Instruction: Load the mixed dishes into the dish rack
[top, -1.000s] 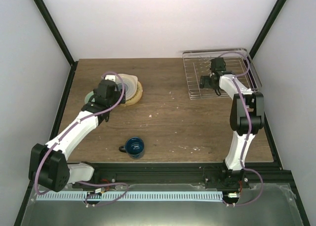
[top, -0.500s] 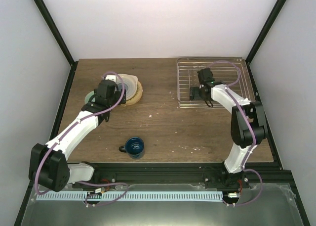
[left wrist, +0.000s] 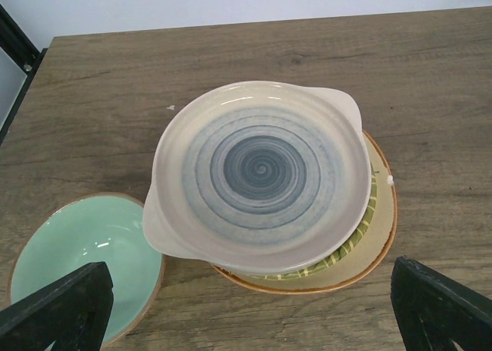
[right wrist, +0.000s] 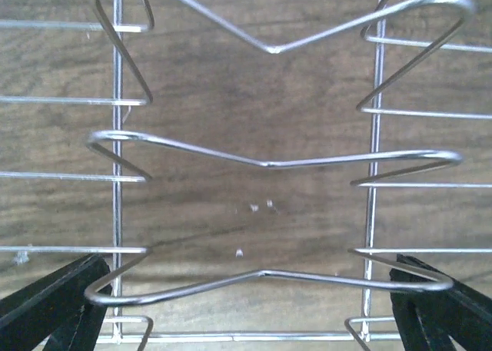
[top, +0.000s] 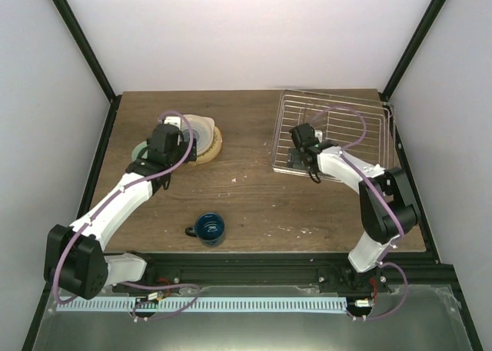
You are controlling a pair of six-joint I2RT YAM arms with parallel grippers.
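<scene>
A cream plate with blue-grey rings (left wrist: 257, 170) tops a stack (top: 203, 136) at the back left, over a lime green plate (left wrist: 360, 234) and a tan plate with an orange rim (left wrist: 382, 213). A pale mint bowl (left wrist: 77, 251) sits left of the stack. My left gripper (top: 163, 147) hovers open and empty over the near edge of the stack (left wrist: 247, 309). The dark blue mug (top: 208, 227) stands near the front. The silver wire dish rack (top: 338, 132) lies skewed at the back right. My right gripper (top: 304, 160) is open, fingers spread down into the rack's near left end (right wrist: 246, 305), among the tines (right wrist: 265, 164).
The black frame posts (top: 77, 40) and white walls close in the table on both sides. The rack's right end (top: 390, 124) is near the table's right edge. Small white crumbs (top: 234, 180) lie on the wood mid-table.
My right gripper has swept left and nearer, dragging the dish rack from the back right corner toward the middle and turning it askew. The left arm, plates, bowl and mug have not moved.
</scene>
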